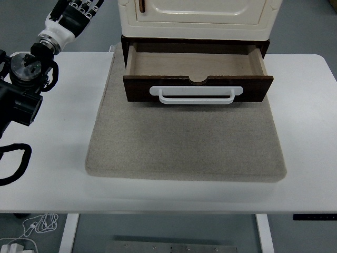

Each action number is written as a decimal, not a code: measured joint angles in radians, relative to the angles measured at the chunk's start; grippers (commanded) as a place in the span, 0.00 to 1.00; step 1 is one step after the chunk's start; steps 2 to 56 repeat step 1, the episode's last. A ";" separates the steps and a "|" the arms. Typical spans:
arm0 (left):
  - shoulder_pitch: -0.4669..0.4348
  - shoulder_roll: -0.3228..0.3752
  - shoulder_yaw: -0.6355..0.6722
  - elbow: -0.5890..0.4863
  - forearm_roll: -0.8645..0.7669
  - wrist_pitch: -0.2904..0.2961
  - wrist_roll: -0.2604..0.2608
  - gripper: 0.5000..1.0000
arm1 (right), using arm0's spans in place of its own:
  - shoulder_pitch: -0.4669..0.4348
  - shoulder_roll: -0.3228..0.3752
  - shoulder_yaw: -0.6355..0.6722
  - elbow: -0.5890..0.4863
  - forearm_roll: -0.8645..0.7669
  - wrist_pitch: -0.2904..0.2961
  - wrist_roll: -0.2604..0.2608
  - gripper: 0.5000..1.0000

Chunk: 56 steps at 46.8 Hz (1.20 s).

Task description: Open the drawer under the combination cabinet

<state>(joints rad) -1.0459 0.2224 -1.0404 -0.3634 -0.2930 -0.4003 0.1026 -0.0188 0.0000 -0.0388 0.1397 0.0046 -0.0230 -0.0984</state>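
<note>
The cream-coloured combination cabinet (197, 18) stands at the twelve o'clock edge of the white table (47, 158), its base resting on the far end of a beige felt mat (184, 142) that covers the middle of the tabletop. Under the cabinet the dark brown drawer (197, 87) is pulled out toward six o'clock, so its pale wooden floor lies open to view with nothing in it, and its front panel hangs over the mat. A white bar handle (196, 95) runs across the middle of that front panel, just below a small half-round notch in the panel's top edge. A narrow brown handle (141, 5) shows on the cabinet door above, near the picture's top. The left arm (21, 95) reaches in from nine o'clock and rises toward eleven o'clock, black and jointed, with a loop of black cable (13, 163) trailing on the table near the edge at about eight o'clock. Its left hand (73, 16) is up at the eleven o'clock corner, raised beyond the table's far edge and well apart from the drawer and its handle; its fingertips are cut off by the top of the picture, so I cannot tell how it is set. Below the table at seven o'clock, white cords (37, 226) lie on the floor.
</note>
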 measured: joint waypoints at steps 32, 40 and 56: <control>0.000 0.000 0.000 0.000 -0.001 0.000 -0.001 1.00 | 0.000 0.000 0.000 0.000 0.000 0.000 0.000 0.86; 0.000 0.000 0.000 0.000 -0.001 0.000 -0.001 1.00 | 0.000 0.000 0.000 0.000 0.000 0.000 0.000 0.86; 0.000 0.000 0.000 0.000 -0.001 0.000 -0.001 1.00 | 0.000 0.000 0.000 0.000 0.000 0.000 0.000 0.86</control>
